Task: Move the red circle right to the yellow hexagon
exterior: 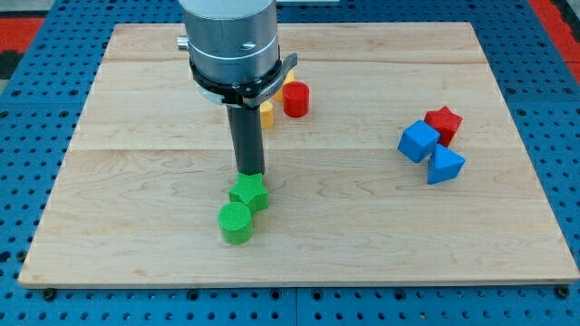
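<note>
On the board: we work over a pale wooden table top [362,226] with blocks in three loose groups.
Red circle: the short red plastic cylinder [295,99] stands upright near the view's top, just right of the arm's grey housing [231,41].
Yellow hexagon: the yellow plastic block [266,113] sits just left of the red circle, touching or nearly so; the housing and rod hide most of it, so we cannot confirm its shape.
Our tip: the dark rod's lower end [247,172] rests at the top edge of the green star-shaped block [249,192], well below the red circle; it has nothing to clasp with and holds nothing, it only pushes.
Other blocks: a green cylinder [236,222] sits just below the green star; at the view's right a blue cube [419,141], a red star-shaped block [443,121] and a blue triangular block [444,165] cluster together, well apart from the task's pair.
Handling: we judge the red circle light, rigid and smooth, so it should slide easily but may roll off a poorly centred push.
Contact point: we would press its round side wall squarely through its centre, from the side opposite the way it must travel.
Progress: the red circle already appears to lie right of the yellow hexagon, so only small trimming seems left.
</note>
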You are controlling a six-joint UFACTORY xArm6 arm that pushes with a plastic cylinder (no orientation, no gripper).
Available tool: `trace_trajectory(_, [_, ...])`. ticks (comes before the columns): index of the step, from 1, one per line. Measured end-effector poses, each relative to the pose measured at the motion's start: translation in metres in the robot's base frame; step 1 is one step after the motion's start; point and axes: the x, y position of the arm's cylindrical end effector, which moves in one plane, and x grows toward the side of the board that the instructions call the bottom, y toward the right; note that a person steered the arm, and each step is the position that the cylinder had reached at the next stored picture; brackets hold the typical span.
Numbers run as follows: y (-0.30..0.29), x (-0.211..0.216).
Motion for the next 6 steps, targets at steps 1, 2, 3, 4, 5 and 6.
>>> trace_trajectory(1, [0.027,-0.011])
trace_trajectory(2, [0.047,-0.043])
trace_trajectory(3, [0.037,-0.073])
trace_trajectory(4, [0.037,-0.087])
trace_trajectory(5, [0.058,-0.101])
trace_trajectory(6, [0.069,-0.134])
